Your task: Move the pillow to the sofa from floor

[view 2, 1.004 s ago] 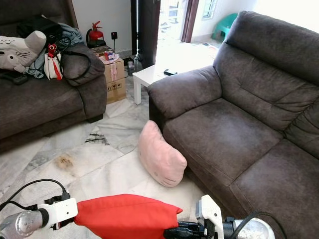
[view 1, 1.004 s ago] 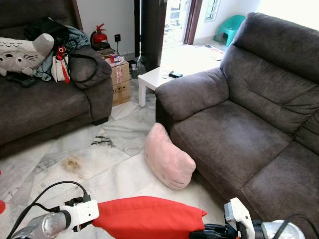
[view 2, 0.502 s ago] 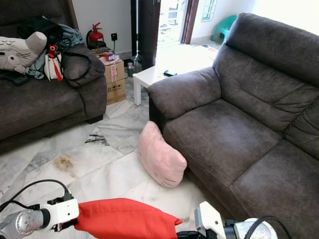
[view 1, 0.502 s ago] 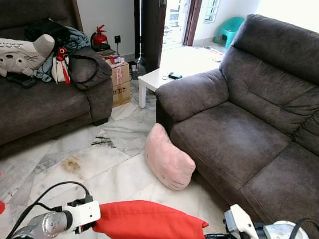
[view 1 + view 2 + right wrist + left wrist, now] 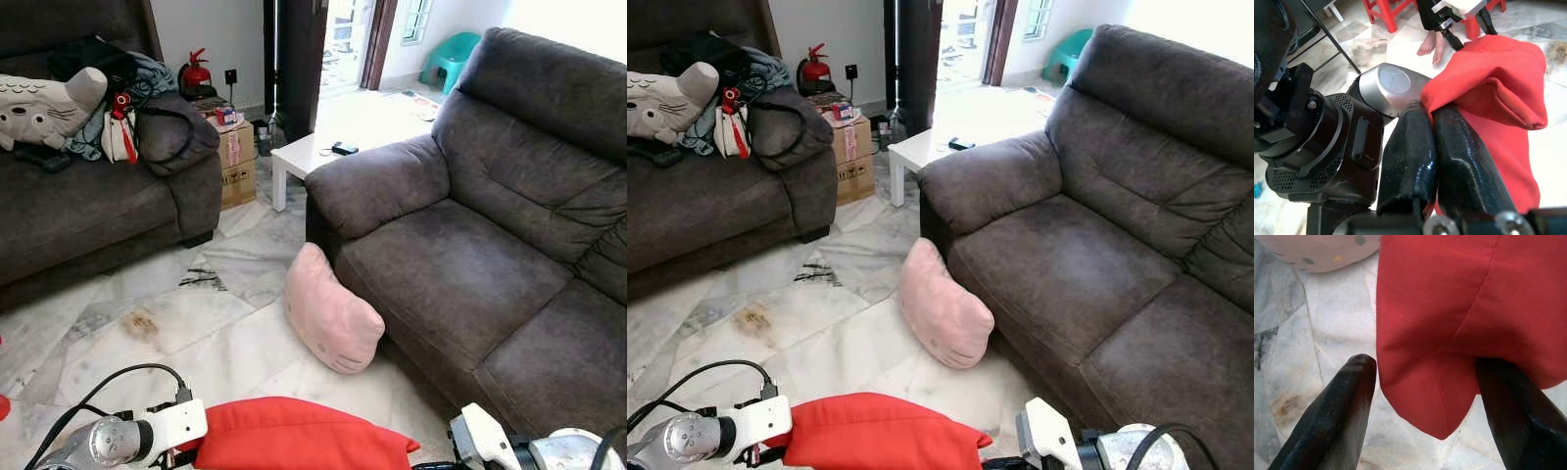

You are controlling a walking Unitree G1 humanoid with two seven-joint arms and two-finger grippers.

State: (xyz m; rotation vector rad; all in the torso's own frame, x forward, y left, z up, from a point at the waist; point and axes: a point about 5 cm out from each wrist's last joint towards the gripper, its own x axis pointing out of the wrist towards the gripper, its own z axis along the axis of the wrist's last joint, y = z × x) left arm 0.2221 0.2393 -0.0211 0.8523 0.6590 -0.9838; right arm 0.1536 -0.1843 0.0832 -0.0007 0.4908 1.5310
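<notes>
A robot stands on a marble floor (image 5: 196, 323) in a living room, looking down between two dark brown sofas. Low in front of it, the right arm holds up a red pillow (image 5: 294, 436) above the tiles, well short of the seat cushions.

The left gripper (image 5: 1425, 396) sits at one end of the red pillow. Its two black fingers (image 5: 1347, 406) are spread wide, with a corner of the red fabric hanging between them and resting against one finger.

The right gripper (image 5: 1432, 147) is at the other end, its fingers pressed together and pinching a fold of the red fabric.

A pink pillow (image 5: 330, 311) leans on the floor against the front of the large sofa (image 5: 460, 245) on the right, whose seat is bare. The second sofa (image 5: 88, 206) on the left carries a grey plush toy (image 5: 44, 106), bags and clothing. Between them, farther back, are a white low table (image 5: 309, 152), cardboard boxes (image 5: 235, 157), a red fire extinguisher (image 5: 196, 69) and an open doorway.
</notes>
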